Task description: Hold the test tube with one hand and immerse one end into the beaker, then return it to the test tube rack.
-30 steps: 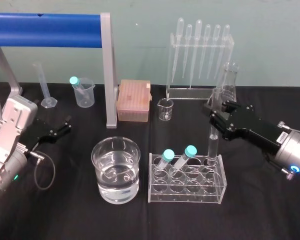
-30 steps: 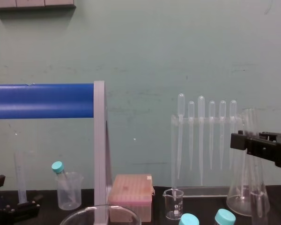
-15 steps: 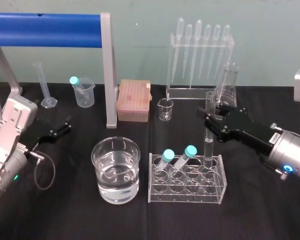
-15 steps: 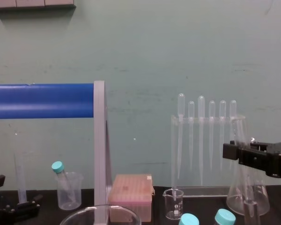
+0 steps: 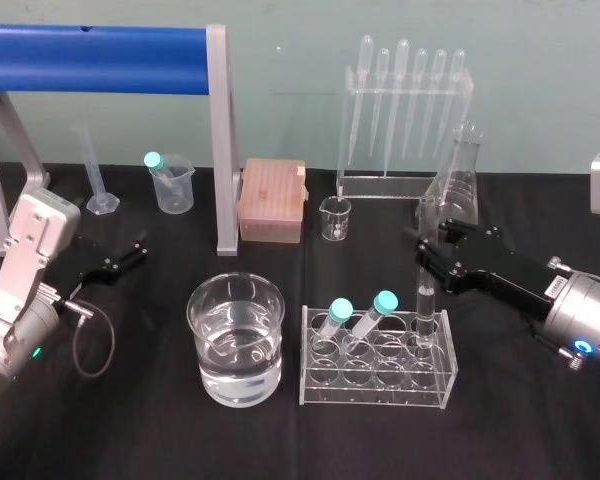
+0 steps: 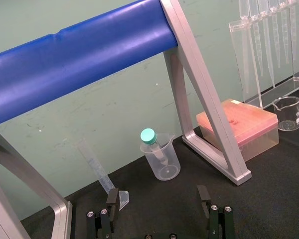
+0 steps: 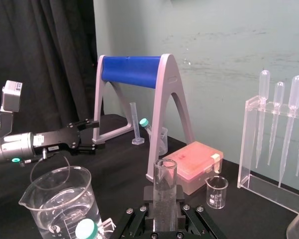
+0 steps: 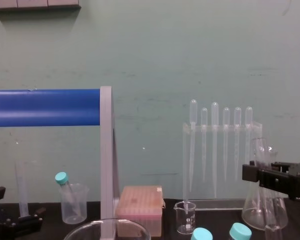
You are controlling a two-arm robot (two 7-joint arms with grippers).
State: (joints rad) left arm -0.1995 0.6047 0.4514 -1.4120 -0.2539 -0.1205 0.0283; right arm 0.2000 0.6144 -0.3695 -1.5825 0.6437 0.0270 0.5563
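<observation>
Glassware on black counter (image 5: 130,430), spread around low clear acrylic test tube rack (image 5: 375,378).

Long, clear, colourless test tube (image 5: 424,318) upright in back-right hole of the rack: long axis vertical, open mouth up, lower end down inside the frame. Clamped near its top by black right tool (image 5: 429,264), reaching in from right of the rack.

From right wrist view: round open rim of test tube (image 7: 165,189) rising between two black fingers (image 7: 139,219) pressed against its sides. From head view instead: lower length of the tube seated in the rack. From chest view: right tool (image 8: 247,172) side-on, in front of clear conical flask (image 8: 265,210).

Left tool (image 5: 123,261) well left of the rack, beyond the beaker; from left wrist view, left tool (image 6: 158,196) spread wide, gripping nothing.

Counted:
- one test tube
- one large, wide, clear glass beaker (image 5: 205,335) holding water, just left of the rack
- two teal-capped tubes (image 5: 332,318) leaning in the rack's back row
- six bulb-topped pipettes (image 5: 405,100) hanging in clear stand behind the rack
- one pink box (image 5: 271,200) and one small glass beaker (image 5: 333,218), also behind the rack
</observation>
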